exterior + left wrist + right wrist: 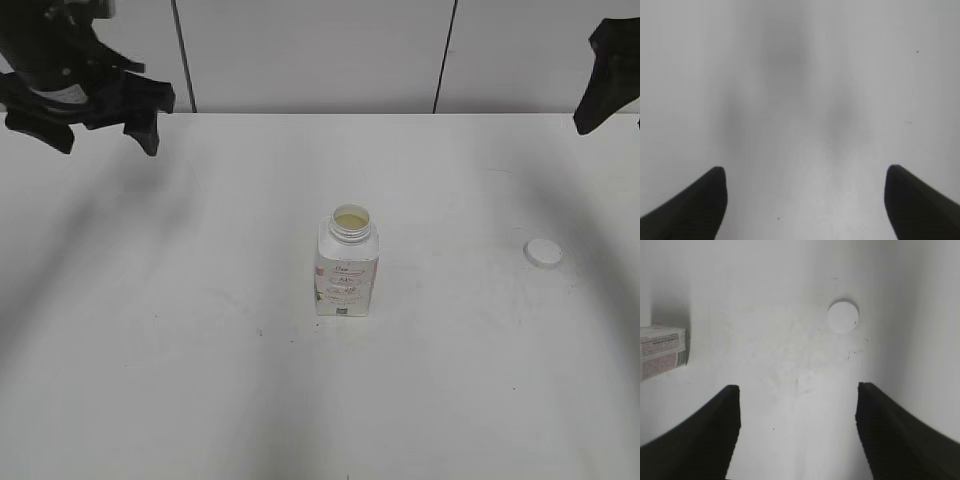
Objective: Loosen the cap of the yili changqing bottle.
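Note:
The yili changqing bottle (346, 266) stands upright in the middle of the white table with its neck open and pale yellowish contents showing. Its edge shows at the left of the right wrist view (662, 352). The white cap (543, 253) lies flat on the table to the bottle's right, apart from it; it also shows in the right wrist view (843, 316). My left gripper (95, 125) is open and empty, raised at the far left; its view (805, 172) shows only bare table. My right gripper (797, 390) is open and empty; only part of it shows at the far right edge of the exterior view (605, 80).
The white table (200, 380) stretches all round the bottle. A white panelled wall (310, 50) with dark seams stands behind the table's back edge. Arm shadows fall across the left and right sides of the table.

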